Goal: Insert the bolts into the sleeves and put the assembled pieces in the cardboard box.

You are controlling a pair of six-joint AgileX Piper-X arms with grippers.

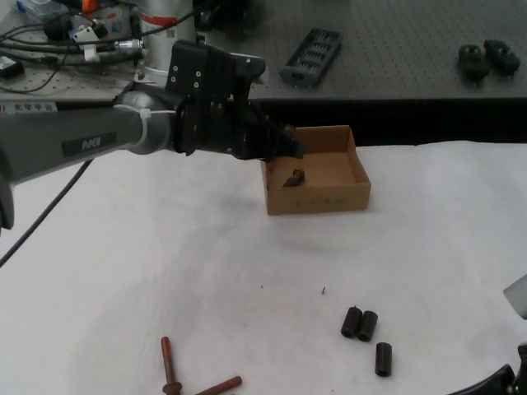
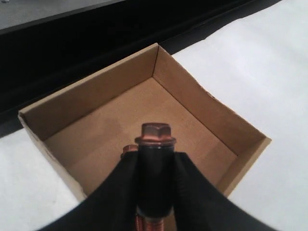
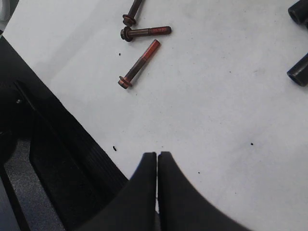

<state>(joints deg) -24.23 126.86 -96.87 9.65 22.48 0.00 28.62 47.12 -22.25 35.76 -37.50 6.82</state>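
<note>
Already, one assembled bolt-and-sleeve piece is seen lying inside the open brown cardboard box. A second piece, a copper hex bolt seated in a black cylindrical sleeve, is clamped in the left gripper just above the box. Three loose copper bolts and three black sleeves remain unassembled on the white cloth. The right gripper is pressed closed, with nothing held.

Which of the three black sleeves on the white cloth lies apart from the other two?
The black cylindrical sleeve nearest the robot's side lies alone; the other two sleeves lie side by side farther away.
</note>
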